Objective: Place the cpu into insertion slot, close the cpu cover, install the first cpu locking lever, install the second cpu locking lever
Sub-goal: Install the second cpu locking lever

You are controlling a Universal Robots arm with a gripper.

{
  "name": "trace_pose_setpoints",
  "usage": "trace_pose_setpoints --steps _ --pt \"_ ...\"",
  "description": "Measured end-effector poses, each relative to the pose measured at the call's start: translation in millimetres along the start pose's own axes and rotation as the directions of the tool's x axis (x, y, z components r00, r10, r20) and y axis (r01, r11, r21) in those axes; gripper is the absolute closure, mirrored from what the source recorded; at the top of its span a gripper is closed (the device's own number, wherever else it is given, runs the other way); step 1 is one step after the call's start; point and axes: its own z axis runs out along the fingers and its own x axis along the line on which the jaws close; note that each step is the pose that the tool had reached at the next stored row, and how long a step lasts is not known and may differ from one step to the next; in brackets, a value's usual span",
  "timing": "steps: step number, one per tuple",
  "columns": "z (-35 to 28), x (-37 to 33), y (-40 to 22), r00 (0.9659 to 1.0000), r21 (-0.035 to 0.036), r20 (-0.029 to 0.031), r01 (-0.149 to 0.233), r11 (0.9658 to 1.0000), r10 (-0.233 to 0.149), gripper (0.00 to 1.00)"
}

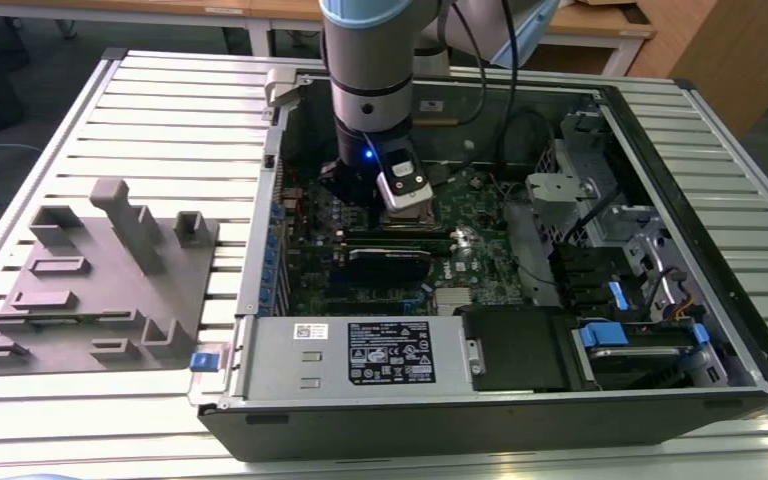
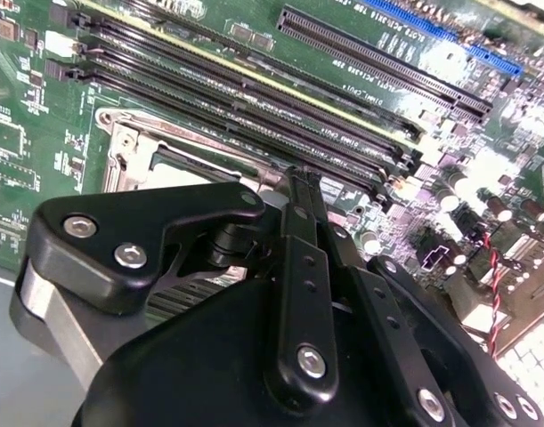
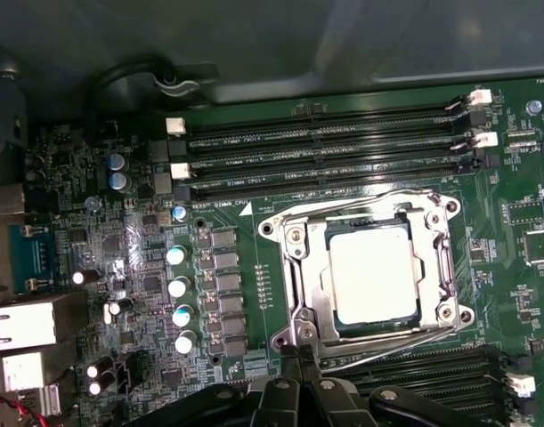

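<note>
Slatted metal worktop (image 1: 117, 110) carries an open computer case (image 1: 704, 200), motherboard facing up. The cpu (image 3: 375, 271) already sits in the insertion slot (image 3: 300, 267), with the cpu cover (image 3: 432, 233) apparently down over its edges, so the locking levers (image 3: 405, 331) seem to be the step in hand; hooking one calls for a precise sideways press. The arm stands vertical over the board, the end effector (image 3: 300, 360) low at the socket's edge, fingers pressed together, holding nothing.
</note>
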Motion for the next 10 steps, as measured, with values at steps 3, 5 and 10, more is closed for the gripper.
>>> trace_pose_setpoints --steps 3,5,10 --pt "0.2 0.3 -0.3 1.0 -0.0097 -0.0003 -0.001 1.0 0.001 0.89" --pt "0.7 0.4 -0.9 1.0 -0.0132 0.0 -0.001 0.9999 0.001 0.89" --pt "2.8 1.5 -3.1 1.0 -0.0223 0.003 -0.001 0.9998 0.001 0.89"
